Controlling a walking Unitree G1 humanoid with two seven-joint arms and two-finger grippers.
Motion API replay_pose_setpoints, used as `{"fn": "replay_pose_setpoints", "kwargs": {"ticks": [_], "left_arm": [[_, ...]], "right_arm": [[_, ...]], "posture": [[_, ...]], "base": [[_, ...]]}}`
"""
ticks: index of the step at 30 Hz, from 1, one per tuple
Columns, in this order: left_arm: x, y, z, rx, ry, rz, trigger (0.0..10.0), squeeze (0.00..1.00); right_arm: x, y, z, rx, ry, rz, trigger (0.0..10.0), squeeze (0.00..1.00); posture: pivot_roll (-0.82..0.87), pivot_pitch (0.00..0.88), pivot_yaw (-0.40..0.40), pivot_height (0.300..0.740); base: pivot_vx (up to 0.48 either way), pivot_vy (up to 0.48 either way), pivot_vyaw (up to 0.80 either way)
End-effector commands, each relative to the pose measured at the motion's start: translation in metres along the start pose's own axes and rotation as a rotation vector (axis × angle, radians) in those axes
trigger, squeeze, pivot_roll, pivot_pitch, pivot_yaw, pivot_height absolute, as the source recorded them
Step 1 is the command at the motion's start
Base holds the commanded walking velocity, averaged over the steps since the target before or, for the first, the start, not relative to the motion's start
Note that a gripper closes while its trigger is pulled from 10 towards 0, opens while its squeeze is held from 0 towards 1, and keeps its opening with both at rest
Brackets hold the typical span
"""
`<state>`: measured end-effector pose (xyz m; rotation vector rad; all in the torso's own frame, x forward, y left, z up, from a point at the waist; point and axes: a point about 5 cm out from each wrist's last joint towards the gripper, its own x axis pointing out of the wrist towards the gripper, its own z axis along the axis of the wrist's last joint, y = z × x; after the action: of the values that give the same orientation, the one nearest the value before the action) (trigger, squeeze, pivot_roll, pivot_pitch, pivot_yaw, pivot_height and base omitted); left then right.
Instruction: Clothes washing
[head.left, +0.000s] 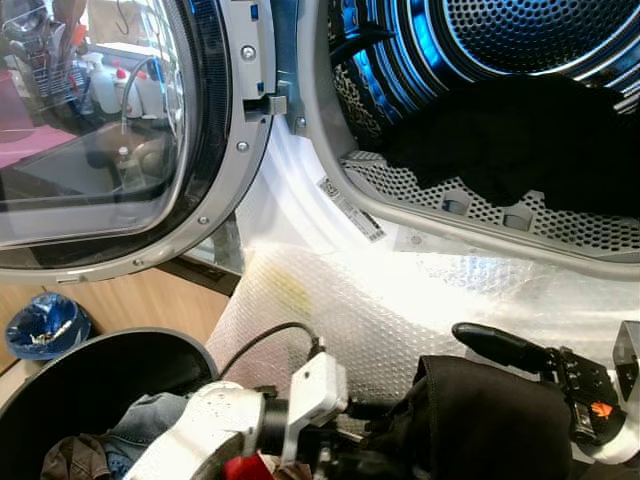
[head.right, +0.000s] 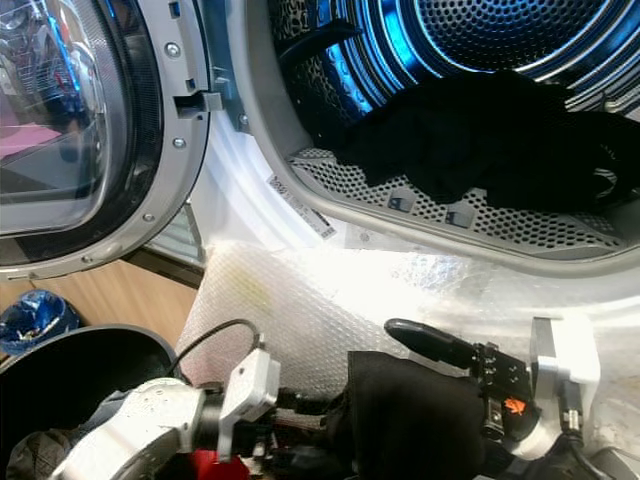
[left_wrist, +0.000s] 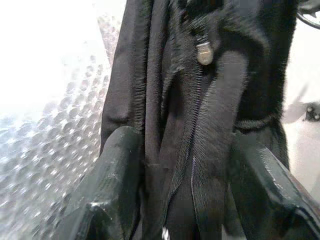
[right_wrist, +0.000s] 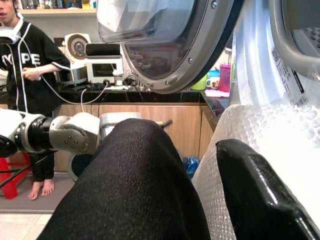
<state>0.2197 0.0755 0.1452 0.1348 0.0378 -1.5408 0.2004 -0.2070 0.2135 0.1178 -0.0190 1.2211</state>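
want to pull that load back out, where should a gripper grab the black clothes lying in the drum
Probably the bunched fold of the black clothes nearest the drum's front lip, coming straight in through the open door from the front. The pile slumps low against the lip, so that raised edge is the closest loose handful.

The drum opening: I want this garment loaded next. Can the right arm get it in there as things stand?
Probably yes. The door is swung wide, and the drum opening sits free above the right end effector and the black garment. Dark clothes lie inside, leaving room.
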Motion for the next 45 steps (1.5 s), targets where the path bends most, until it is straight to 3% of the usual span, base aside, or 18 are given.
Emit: {"fn": "replay_pose_setpoints", "kwargs": {"ticks": [1, 2, 3, 4, 9, 12, 13, 15, 16, 20, 23, 26, 29, 35, 39, 40, 43, 45], "left_arm": [[-0.005, -0.001, 0.011, 0.113, 0.031, 0.030, 0.0, 0.00], [-0.008, -0.004, 0.015, 0.110, 0.026, 0.036, 4.5, 0.00], [-0.011, -0.009, 0.019, 0.092, 0.019, 0.039, 6.4, 0.00], [-0.014, -0.011, 0.020, 0.081, 0.026, 0.051, 10.0, 0.00], [-0.030, -0.026, 0.013, -0.038, 0.074, 0.071, 10.0, 0.00], [-0.037, -0.038, 0.005, -0.214, 0.037, 0.070, 10.0, 0.00], [-0.040, -0.043, -0.003, -0.252, 0.084, 0.055, 10.0, 0.00], [-0.049, -0.043, -0.045, -0.270, 0.326, 0.129, 10.0, 0.00], [-0.051, -0.040, -0.057, -0.256, 0.390, 0.161, 10.0, 0.00], [-0.047, -0.029, -0.085, -0.289, 0.491, 0.248, 10.0, 0.00], [-0.037, -0.021, -0.098, -0.335, 0.484, 0.285, 10.0, 0.00], [-0.028, -0.021, -0.105, -0.359, 0.477, 0.249, 10.0, 0.00], [0.000, -0.015, -0.121, -0.395, 0.445, 0.178, 10.0, 0.00], [0.030, -0.007, -0.136, -0.484, 0.421, 0.139, 10.0, 0.00], [0.063, 0.004, -0.147, -0.477, 0.483, 0.216, 10.0, 0.00], [0.074, -0.002, -0.152, -0.514, 0.514, 0.222, 10.0, 0.00], [0.077, -0.009, -0.159, -0.517, 0.585, 0.202, 10.0, 0.00], [0.075, -0.016, -0.169, -0.480, 0.692, 0.195, 10.0, 0.00]], "right_arm": [[-0.003, -0.001, 0.006, -0.045, 0.006, -0.006, 10.0, 0.00], [-0.003, -0.002, 0.006, -0.041, 0.007, -0.009, 10.0, 0.00], [-0.005, -0.002, 0.005, -0.037, 0.005, -0.013, 10.0, 0.00], [-0.005, -0.003, 0.004, -0.034, 0.006, -0.015, 10.0, 0.00], [-0.009, -0.005, -0.003, -0.012, 0.032, -0.033, 10.0, 0.00], [-0.010, -0.008, -0.011, 0.006, 0.046, -0.043, 10.0, 0.00], [-0.009, -0.009, -0.013, 0.010, 0.050, -0.040, 10.0, 0.00], [-0.006, -0.011, -0.015, 0.017, 0.049, -0.023, 10.0, 0.00], [-0.005, -0.012, -0.015, 0.016, 0.050, -0.018, 10.0, 0.00], [-0.002, -0.017, -0.017, 0.012, 0.054, -0.009, 10.0, 0.00], [-0.001, -0.019, -0.018, 0.009, 0.058, -0.004, 10.0, 0.00], [0.000, -0.020, -0.020, 0.008, 0.058, -0.004, 10.0, 0.00], [0.002, -0.020, -0.021, 0.004, 0.055, 0.005, 10.0, 0.00], [0.004, -0.022, -0.021, -0.013, 0.047, -0.004, 10.0, 0.00], [0.006, -0.021, -0.022, -0.019, 0.023, -0.025, 10.0, 0.00], [0.006, -0.019, -0.024, -0.016, 0.018, -0.033, 10.0, 0.00], [0.007, -0.018, -0.025, -0.016, 0.017, -0.037, 10.0, 0.00], [0.006, -0.017, -0.024, -0.018, 0.016, -0.039, 10.0, 0.00]], "posture": [[-0.10, 0.058, -0.056, 0.740], [-0.10, 0.058, -0.054, 0.740], [-0.09, 0.060, -0.054, 0.740], [-0.09, 0.060, -0.054, 0.740], [-0.09, 0.060, -0.051, 0.740], [-0.06, 0.056, -0.049, 0.740], [-0.06, 0.056, -0.049, 0.740], [-0.04, 0.048, -0.050, 0.740], [-0.04, 0.048, -0.050, 0.740], [-0.04, 0.035, -0.049, 0.740], [-0.04, 0.027, -0.048, 0.740], [-0.04, 0.024, -0.046, 0.740], [-0.05, 0.013, -0.039, 0.740], [-0.06, 0.037, -0.024, 0.740], [-0.07, 0.048, -0.009, 0.740], [-0.08, 0.052, 0.001, 0.740], [-0.09, 0.056, 0.007, 0.740], [-0.10, 0.065, 0.017, 0.740]], "base": [[0.000, 0.000, 0.00], [0.000, 0.000, 0.00], [0.000, 0.000, 0.00], [0.000, 0.000, 0.00], [0.000, 0.000, 0.00], [0.000, 0.000, 0.00], [0.000, 0.000, 0.00], [0.000, 0.000, 0.00], [0.000, 0.000, 0.00], [0.000, 0.000, 0.00], [0.000, 0.000, 0.00], [0.000, 0.000, 0.00], [0.000, 0.000, 0.00], [0.000, 0.000, 0.00], [0.000, 0.000, 0.00], [0.000, 0.000, 0.00], [0.000, 0.000, 0.00], [0.000, 0.000, 0.00]]}}
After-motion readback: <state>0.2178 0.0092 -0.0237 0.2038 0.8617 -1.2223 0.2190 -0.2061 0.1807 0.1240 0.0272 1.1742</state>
